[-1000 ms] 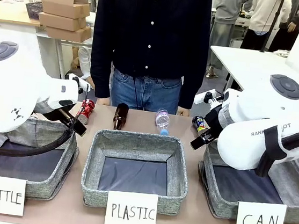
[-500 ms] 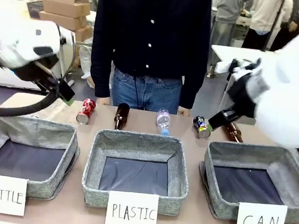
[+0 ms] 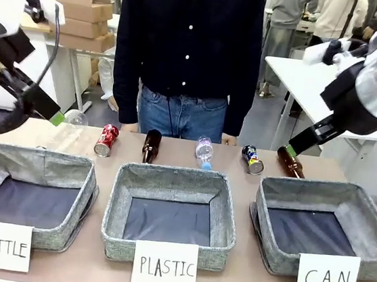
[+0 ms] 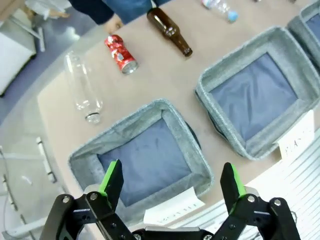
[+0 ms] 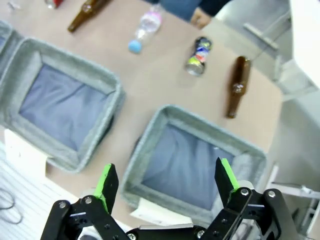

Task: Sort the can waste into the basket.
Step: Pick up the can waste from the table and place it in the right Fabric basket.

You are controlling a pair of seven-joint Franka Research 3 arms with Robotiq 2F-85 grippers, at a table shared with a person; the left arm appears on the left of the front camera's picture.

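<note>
The red can (image 3: pixel 107 139) lies on the table's far side, left of a brown bottle (image 3: pixel 151 145). The dark blue can (image 3: pixel 252 159) lies behind the basket (image 3: pixel 269 191) fronted by the "CAN" card (image 3: pixel 327 277). My left gripper (image 3: pixel 54 116) hangs high over the far left, open and holding nothing (image 4: pixel 170 182); beyond its fingers lies the red can (image 4: pixel 120 53). My right gripper (image 3: pixel 291 149) hangs open above the basket's (image 5: pixel 200 116) back edge, fingers wide apart (image 5: pixel 165 181). The dark can (image 5: pixel 197 56) sits past the basket's rim.
The "BOTTLE" bin (image 3: pixel 70 165) and the "PLASTIC" bin (image 3: pixel 174 175) stand left and middle. A clear bottle (image 3: pixel 68 124), a plastic bottle (image 3: pixel 204 151) and a second brown bottle (image 3: pixel 291 161) lie along the far side. A person stands at the far edge.
Both arms have risen from low over the outer bins, up and outward. All three bins now show unobstructed. Nothing was picked up.
</note>
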